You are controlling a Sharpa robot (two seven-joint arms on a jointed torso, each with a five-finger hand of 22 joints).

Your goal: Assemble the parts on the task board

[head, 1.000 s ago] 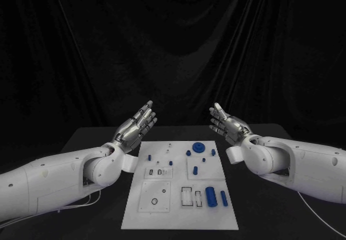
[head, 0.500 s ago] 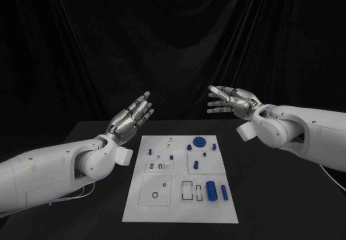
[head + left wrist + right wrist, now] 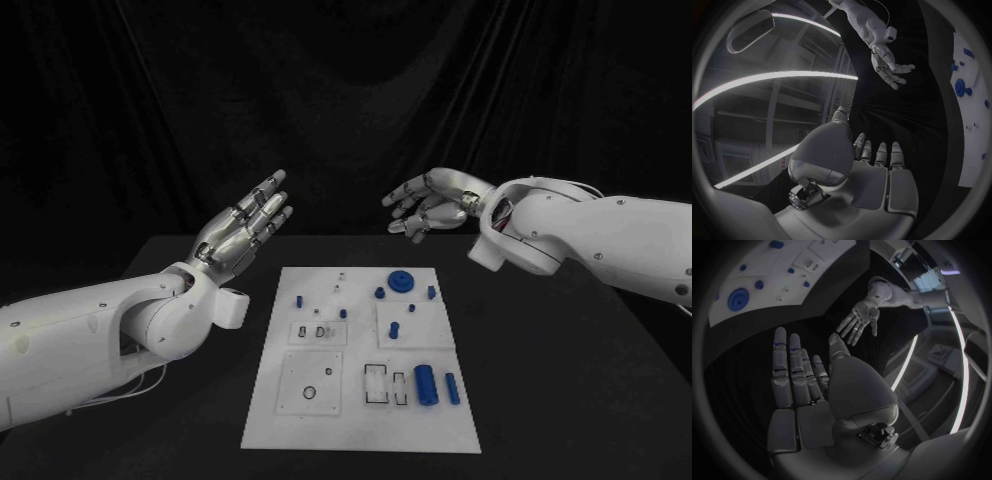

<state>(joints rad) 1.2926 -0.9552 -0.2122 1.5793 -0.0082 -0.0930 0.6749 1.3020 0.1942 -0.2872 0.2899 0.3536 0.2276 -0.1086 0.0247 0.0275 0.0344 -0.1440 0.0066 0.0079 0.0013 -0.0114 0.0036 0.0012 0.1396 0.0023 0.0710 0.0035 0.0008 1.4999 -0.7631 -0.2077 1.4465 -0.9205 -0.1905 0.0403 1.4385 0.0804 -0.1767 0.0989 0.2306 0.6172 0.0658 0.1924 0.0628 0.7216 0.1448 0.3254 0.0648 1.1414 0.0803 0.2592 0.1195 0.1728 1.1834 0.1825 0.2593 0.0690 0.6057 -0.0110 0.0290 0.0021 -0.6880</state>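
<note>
The white task board [image 3: 289, 425] lies in the middle of the black table, with small blue parts on it: a round gear-like piece [image 3: 398, 280] near its far edge and a thick blue cylinder [image 3: 426, 384] near the front right. My left hand [image 3: 248, 226] is raised above the table's far left, fingers straight and apart, holding nothing. My right hand [image 3: 431, 202] hangs high beyond the board's far edge, fingers loosely bent and spread, empty. The left wrist view shows the board [image 3: 971, 125] and the right hand [image 3: 891, 71]. The right wrist view shows the board [image 3: 804, 277] and the left hand [image 3: 858, 323].
The black table [image 3: 562, 350] stretches well to either side of the board. A black curtain hangs behind. Both white forearms [image 3: 101, 335] reach in above the table's side edges.
Both hands have stayed about as high as before. The right hand has turned, swung left and its fingers have curled a little. The left hand has moved slightly left, still flat.
</note>
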